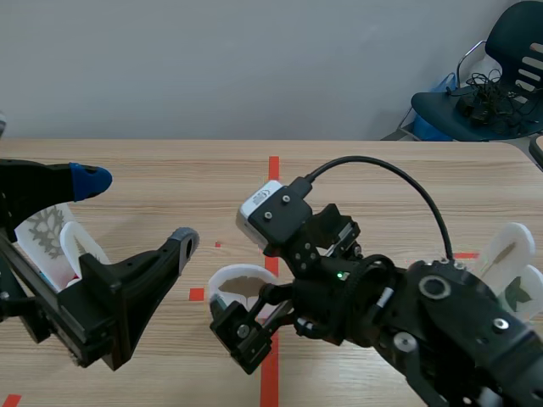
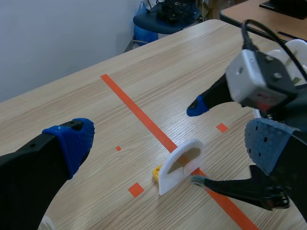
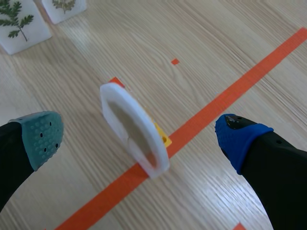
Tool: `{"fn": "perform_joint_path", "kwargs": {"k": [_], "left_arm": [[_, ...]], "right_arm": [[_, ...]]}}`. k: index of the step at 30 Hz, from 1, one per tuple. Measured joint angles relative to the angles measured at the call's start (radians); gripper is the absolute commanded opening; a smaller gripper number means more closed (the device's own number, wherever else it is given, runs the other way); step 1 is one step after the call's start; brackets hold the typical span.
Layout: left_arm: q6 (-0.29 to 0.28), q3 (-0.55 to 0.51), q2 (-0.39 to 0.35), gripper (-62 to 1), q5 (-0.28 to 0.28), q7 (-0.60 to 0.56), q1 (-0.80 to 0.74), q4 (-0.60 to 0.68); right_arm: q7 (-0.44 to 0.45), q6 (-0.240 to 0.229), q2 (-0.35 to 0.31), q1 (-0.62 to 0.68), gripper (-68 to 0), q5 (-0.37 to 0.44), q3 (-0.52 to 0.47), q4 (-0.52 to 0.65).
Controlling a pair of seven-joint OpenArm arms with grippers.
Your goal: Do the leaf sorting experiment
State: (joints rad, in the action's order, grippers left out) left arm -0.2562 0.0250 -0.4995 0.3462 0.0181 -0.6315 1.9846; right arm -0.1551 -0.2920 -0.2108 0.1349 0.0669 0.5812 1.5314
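A white arch-topped leaf card stands upright in a small yellow holder on the orange tape line. My right gripper is open, with one finger on either side of the card and neither touching it. The left wrist view shows the same card, which holds a brown leaf, with the right gripper straddling it. In the scene view the card sits at mid-table under the right arm. My left gripper hangs open and empty to the left of it, well clear.
Several white leaf cards stand at the left behind the left arm, two of them ahead of the right gripper. More leaf cards stand at the right edge. A dark chair is beyond the table's far right corner.
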Motion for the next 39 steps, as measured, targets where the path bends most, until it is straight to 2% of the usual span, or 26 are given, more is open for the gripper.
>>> {"fn": "perform_joint_path", "kwargs": {"k": [6,8,11,14,20,23,26,29,34,39], "left_arm": [[0.0,0.0,0.0,1.4,0.0,0.0,0.0,0.0],[0.0,0.0,0.0,1.4,0.0,0.0,0.0,0.0],[0.0,0.0,0.0,1.4,0.0,0.0,0.0,0.0],[0.0,0.0,0.0,1.4,0.0,0.0,0.0,0.0],[0.0,0.0,0.0,1.4,0.0,0.0,0.0,0.0],[0.0,0.0,0.0,1.4,0.0,0.0,0.0,0.0],[0.0,0.0,0.0,1.4,0.0,0.0,0.0,0.0],[0.0,0.0,0.0,1.4,0.0,0.0,0.0,0.0],[0.0,0.0,0.0,1.4,0.0,0.0,0.0,0.0],[0.0,0.0,0.0,1.4,0.0,0.0,0.0,0.0]], "right_arm": [[0.023,0.0,0.109,-0.088,0.4,0.0,0.052,-0.231],[0.023,0.0,0.117,-0.09,-6.2,0.0,0.065,-0.257],[0.019,0.008,0.114,-0.086,-20.5,-0.032,0.066,-0.257],[-0.013,0.007,0.102,-0.087,-33.2,-0.031,0.061,-0.243],[-0.023,0.007,0.1,-0.086,-54.0,-0.031,0.061,-0.233],[-0.051,0.007,0.099,-0.08,-61.1,-0.031,0.061,-0.208],[-0.068,0.008,0.091,-0.05,-61.6,-0.03,0.053,-0.12],[-0.116,0.057,0.083,-0.003,-61.6,-0.043,0.031,0.018],[-0.162,0.228,0.083,0.118,-61.6,-0.057,-0.07,0.217],[-0.152,0.361,0.083,0.286,-61.6,-0.136,-0.189,0.272]]}}
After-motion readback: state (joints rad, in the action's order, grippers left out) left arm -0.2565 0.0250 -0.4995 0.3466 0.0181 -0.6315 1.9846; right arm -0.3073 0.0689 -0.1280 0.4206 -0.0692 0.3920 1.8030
